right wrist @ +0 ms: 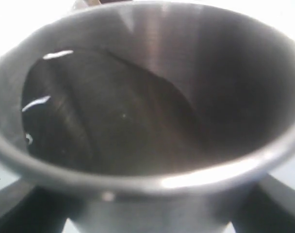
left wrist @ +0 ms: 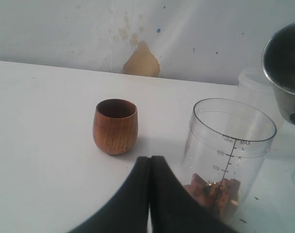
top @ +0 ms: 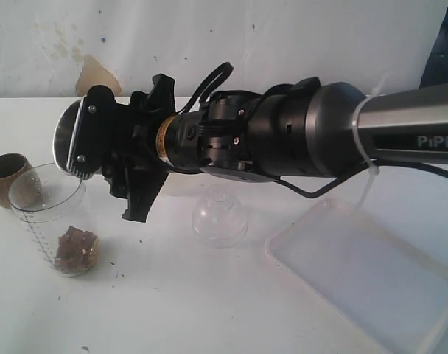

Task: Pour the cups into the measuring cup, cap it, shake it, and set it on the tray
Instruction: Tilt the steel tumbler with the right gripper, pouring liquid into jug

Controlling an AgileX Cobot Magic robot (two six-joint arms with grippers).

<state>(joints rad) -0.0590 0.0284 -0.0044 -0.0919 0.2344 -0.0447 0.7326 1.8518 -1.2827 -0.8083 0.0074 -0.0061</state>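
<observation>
- Measuring cup [top: 49, 217] stands upright on the white table [top: 209, 310], at the left of the exterior view; its mouth is uncovered, its printed scale runs down the side, and brown pieces [top: 77, 249] lie in a heap at its bottom
- right gripper [top: 91, 136] reaches across from the right and clamps the stainless-steel tumbler [top: 65, 136] between its jaws; the tumbler is only tilted, in the air just above the measuring cup's rim
- in the right wrist view the tumbler's inside is dark and glossy; whether anything remains in it I cannot tell
- left gripper [left wrist: 150, 194] has its two black fingers pressed together with nothing between them; it hangs well above the table, near both the wooden cup [left wrist: 115, 127] and the measuring cup
- wooden cup stands upright just beside the measuring cup, on the side away from the tray
- clear dome lid [top: 219, 215] rests on the table between the measuring cup and the tray, apart from both
- white tray [top: 371, 284] lies at the right of the exterior view, under the right arm, nothing visible in it
</observation>
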